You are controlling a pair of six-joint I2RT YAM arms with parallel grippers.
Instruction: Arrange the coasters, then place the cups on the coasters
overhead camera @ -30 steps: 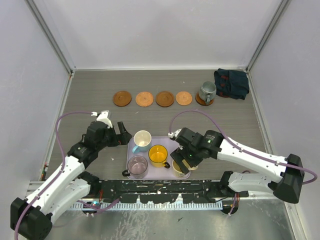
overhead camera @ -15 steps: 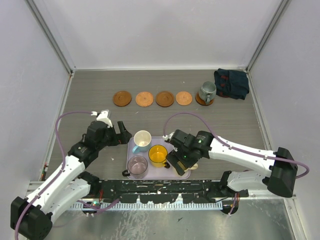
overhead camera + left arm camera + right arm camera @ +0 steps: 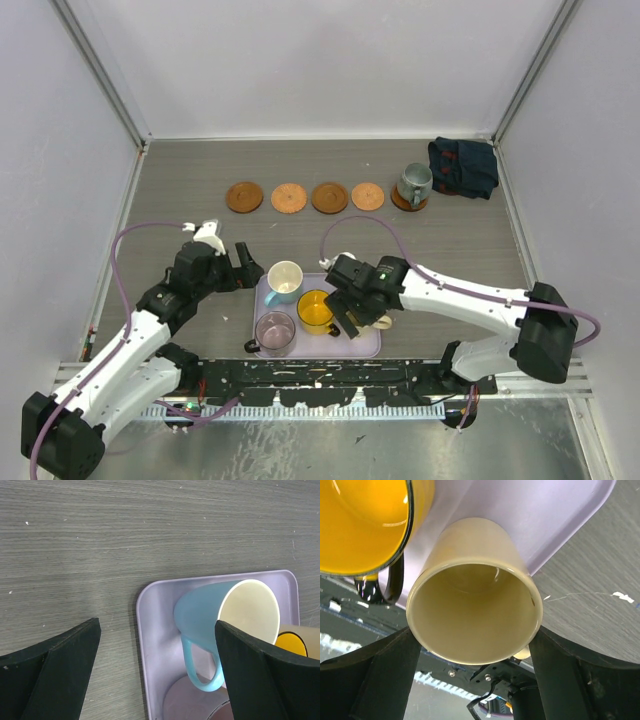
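Four bare coasters [image 3: 289, 197] lie in a row at the back; a fifth [image 3: 408, 202] carries the grey-green cup [image 3: 414, 183]. The lavender tray [image 3: 372, 346] holds the light blue cup [image 3: 285, 280] [image 3: 200, 615], the orange-yellow cup [image 3: 316, 310] [image 3: 365, 525] and the purple-grey cup [image 3: 275, 330]. My right gripper [image 3: 352, 308] [image 3: 472, 637] is shut on the cream-yellow cup [image 3: 475, 615], one finger on each side of it, over the tray's right part. My left gripper [image 3: 245, 268] [image 3: 156, 630] hangs open over the tray's left edge [image 3: 142, 630], the blue cup's handle just inside its right finger.
A dark blue folded cloth [image 3: 463, 167] lies in the back right corner next to the grey-green cup. White walls close off the table on three sides. The arms' bases and a cable rail [image 3: 320, 385] run along the near edge.
My right gripper has moved up and to the left over the tray, with the cream-yellow cup between its fingers, away from the tray's near right corner. The left arm has stayed put.
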